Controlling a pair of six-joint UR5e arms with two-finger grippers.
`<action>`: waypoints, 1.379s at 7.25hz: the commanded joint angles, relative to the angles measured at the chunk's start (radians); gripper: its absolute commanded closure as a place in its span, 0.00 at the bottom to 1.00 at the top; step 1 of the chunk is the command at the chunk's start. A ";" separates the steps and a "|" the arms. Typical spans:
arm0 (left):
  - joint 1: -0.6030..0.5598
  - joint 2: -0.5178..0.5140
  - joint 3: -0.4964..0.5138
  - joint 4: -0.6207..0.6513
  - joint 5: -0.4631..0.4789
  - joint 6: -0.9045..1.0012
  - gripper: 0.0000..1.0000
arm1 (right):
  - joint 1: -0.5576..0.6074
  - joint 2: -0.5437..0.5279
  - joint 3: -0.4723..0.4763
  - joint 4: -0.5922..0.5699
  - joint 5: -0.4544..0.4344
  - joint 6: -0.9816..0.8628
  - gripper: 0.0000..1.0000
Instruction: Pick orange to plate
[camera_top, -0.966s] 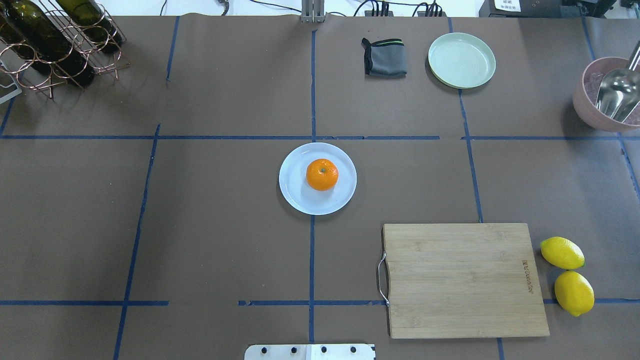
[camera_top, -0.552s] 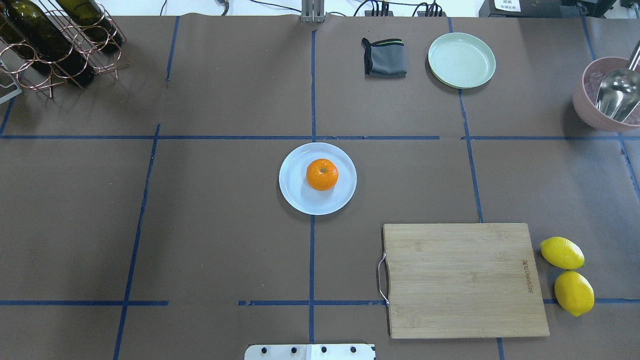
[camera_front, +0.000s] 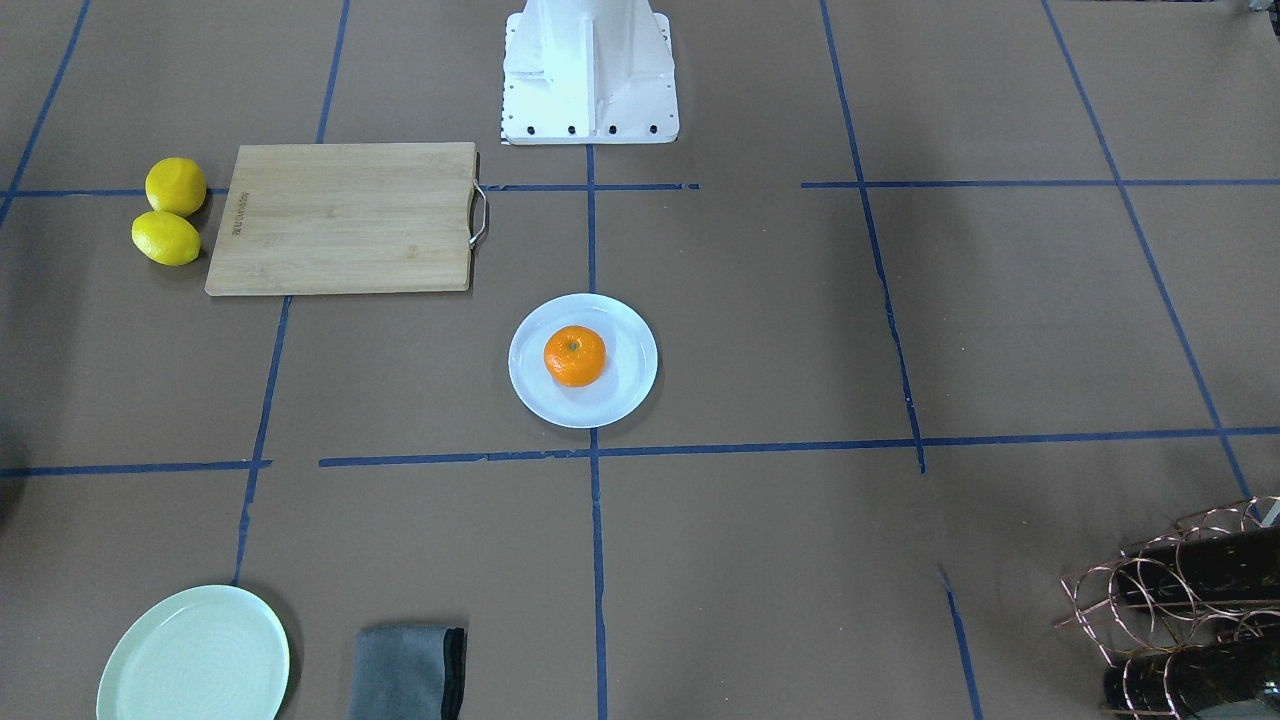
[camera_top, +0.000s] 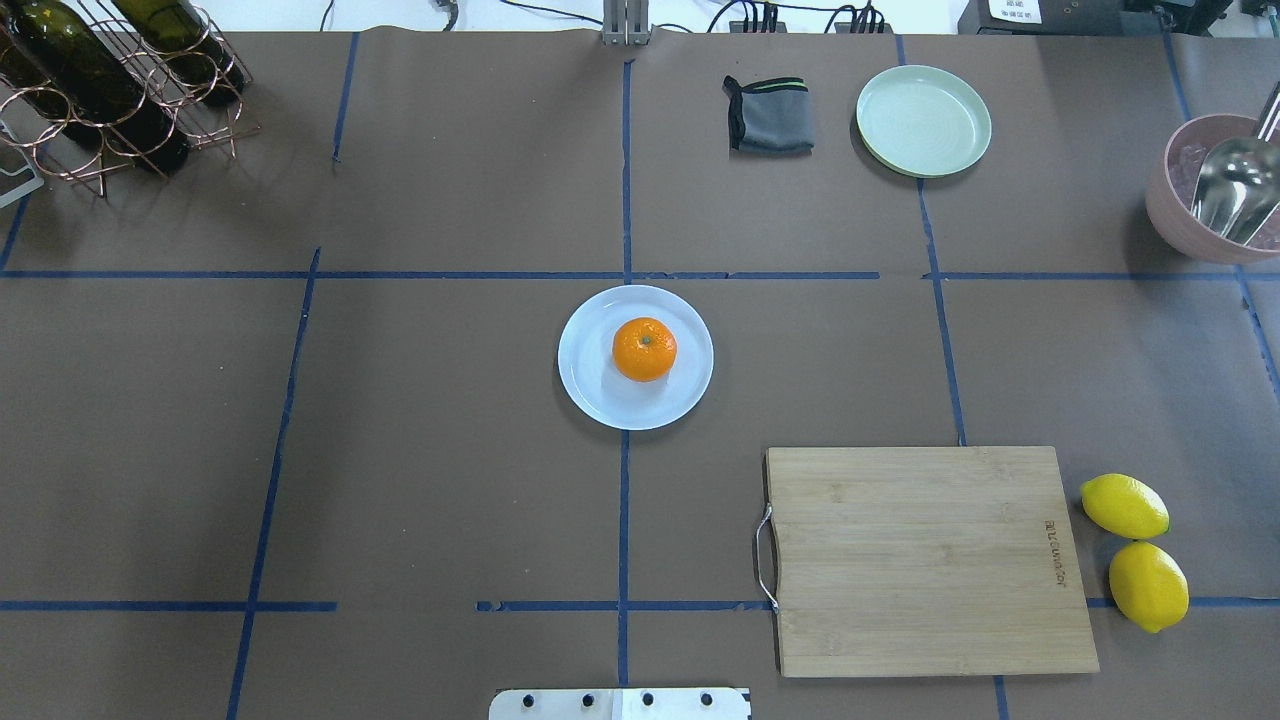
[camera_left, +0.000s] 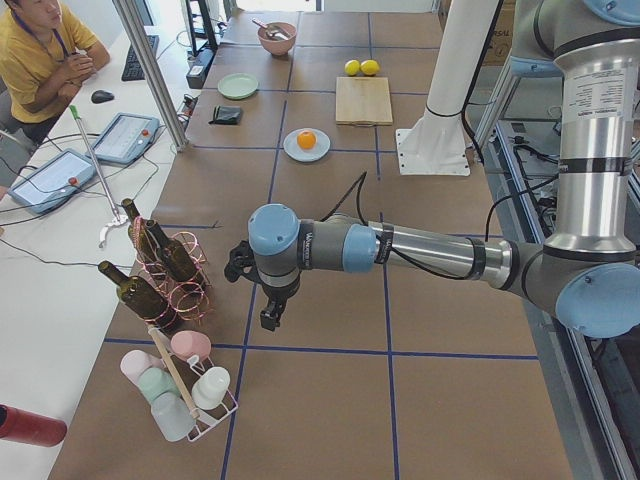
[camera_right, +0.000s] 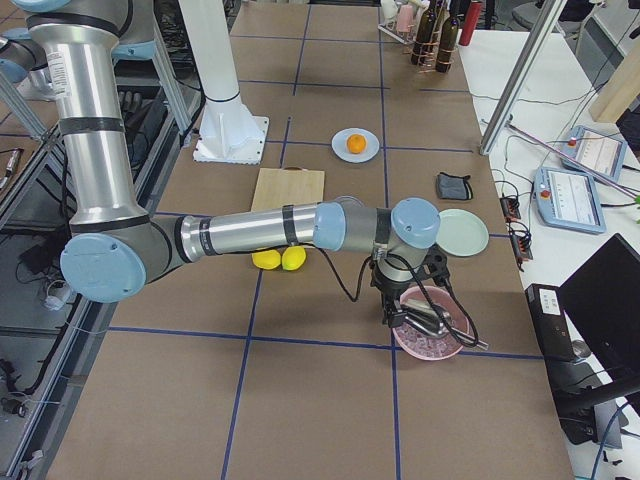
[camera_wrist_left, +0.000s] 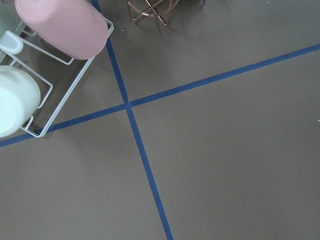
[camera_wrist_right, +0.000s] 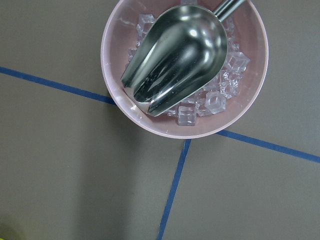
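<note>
The orange (camera_top: 644, 349) sits upright, stem dot up, a little right of centre on the pale bluish-white plate (camera_top: 590, 390) in the middle of the table; the front view shows the same orange (camera_front: 574, 356) and plate (camera_front: 625, 390). Both arms are far from it. The left gripper (camera_left: 270, 318) hangs over the table's left end near the bottle rack, showing only in the left side view, and is open. The right gripper (camera_right: 392, 316) hovers over the pink bowl at the right end, and it is open.
A wooden cutting board (camera_top: 930, 560) lies front right, with two lemons (camera_top: 1124, 505) beside it. A mint-green plate (camera_top: 923, 120) and a grey cloth (camera_top: 770, 115) lie at the back. The pink ice bowl (camera_wrist_right: 125, 100) holds a metal scoop (camera_wrist_right: 180, 55). A wine rack (camera_top: 110, 90) and a cup rack (camera_wrist_left: 60, 107) stand left.
</note>
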 joint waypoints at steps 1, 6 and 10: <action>0.000 0.005 -0.004 0.004 0.048 0.025 0.00 | -0.002 0.000 0.005 0.002 0.000 -0.003 0.00; 0.002 0.003 0.011 -0.005 0.047 0.020 0.00 | -0.002 0.043 0.019 -0.009 -0.009 0.016 0.00; 0.002 0.002 0.017 -0.007 0.048 0.025 0.00 | -0.002 0.031 0.025 0.002 -0.002 0.011 0.00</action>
